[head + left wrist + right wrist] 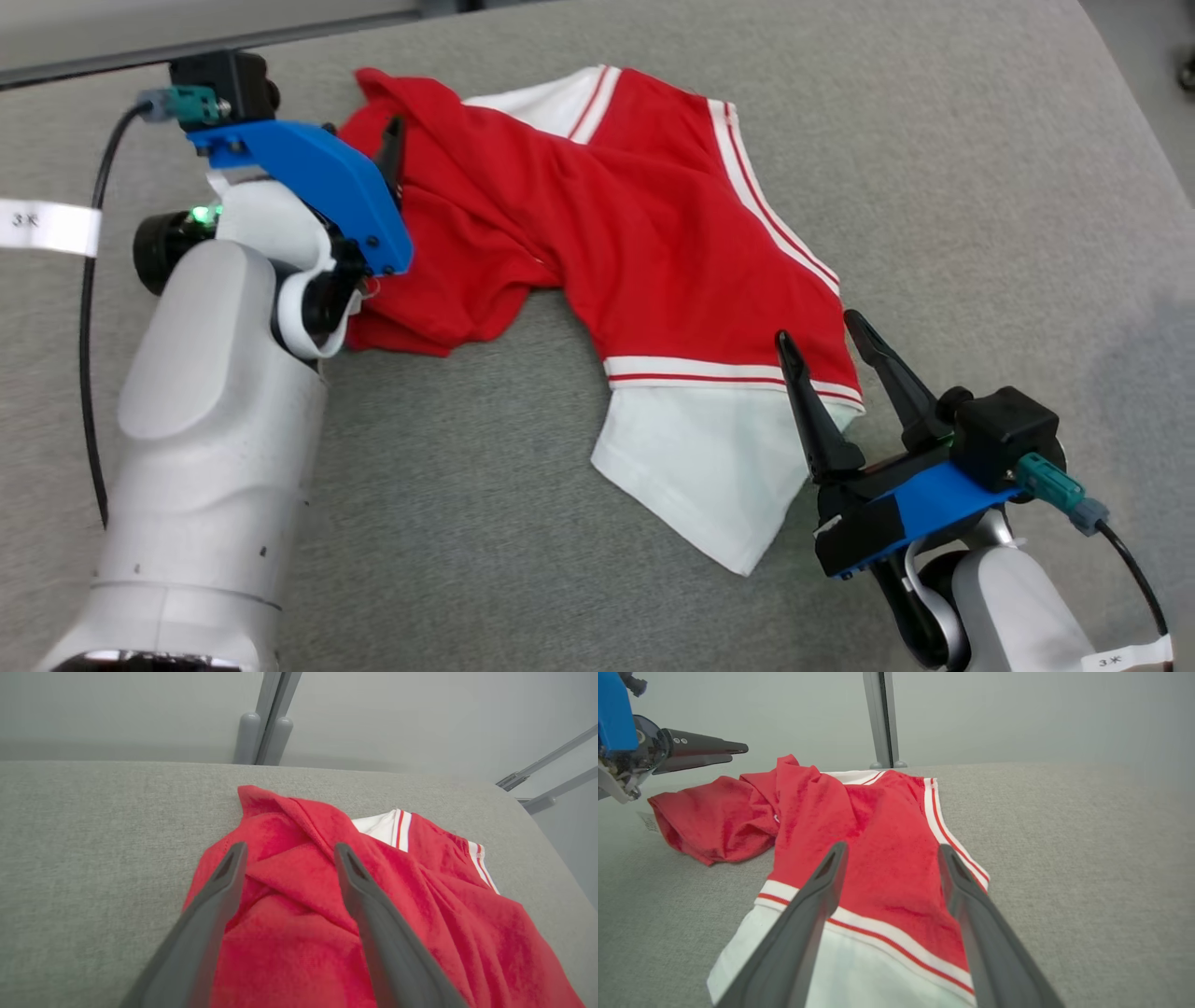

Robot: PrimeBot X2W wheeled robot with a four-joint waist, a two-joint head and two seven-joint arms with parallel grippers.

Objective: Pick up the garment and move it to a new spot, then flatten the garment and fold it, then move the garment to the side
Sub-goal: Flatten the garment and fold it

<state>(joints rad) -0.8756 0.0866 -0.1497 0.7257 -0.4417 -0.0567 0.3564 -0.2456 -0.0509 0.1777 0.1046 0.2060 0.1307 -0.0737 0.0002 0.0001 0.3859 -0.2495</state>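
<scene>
The garment (616,224) is red with white stripes and a white panel. It lies rumpled on the grey cloth-covered table (980,187). My left gripper (396,161) hovers over its bunched red left end, open, with the fingers straddling a fold (289,877) and nothing pinched. My right gripper (820,332) stands open at the lower right, its fingers just above the striped hem and the white panel (859,970). In the right wrist view the garment (859,821) stretches away, and the left gripper (738,749) shows above its far left end.
A grey rail (187,47) borders the table's far edge, and an upright post (882,718) stands behind it. A black cable (89,308) and a white label (47,227) hang by my left arm. Bare grey surface extends right of the garment (1027,280) and in front of it (467,485).
</scene>
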